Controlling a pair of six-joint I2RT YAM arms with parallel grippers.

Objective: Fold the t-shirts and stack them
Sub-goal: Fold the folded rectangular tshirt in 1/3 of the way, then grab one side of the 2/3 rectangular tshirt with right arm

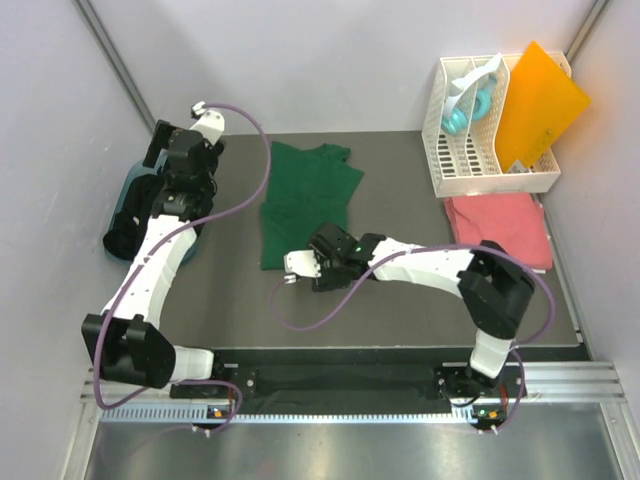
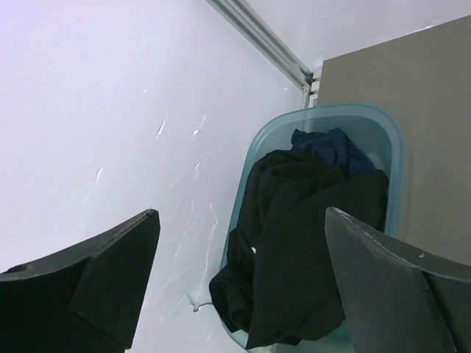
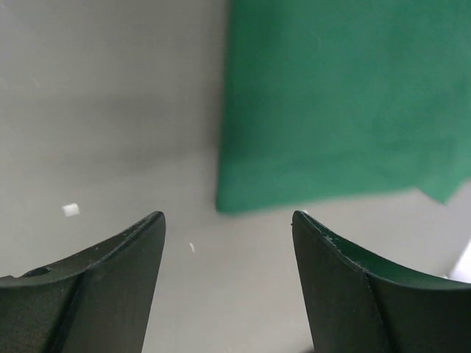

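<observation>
The table (image 1: 400, 310) is viewed from above and behind. The green shirt (image 1: 305, 200) is shared with the close, downward right wrist view; the bin (image 2: 368, 118), with the left.

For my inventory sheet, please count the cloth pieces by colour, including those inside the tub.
green shirt: 1
pink shirt: 1
black heap: 1, perhaps hiding more
dark blue cloth: 1
Total: 4 visible
</observation>
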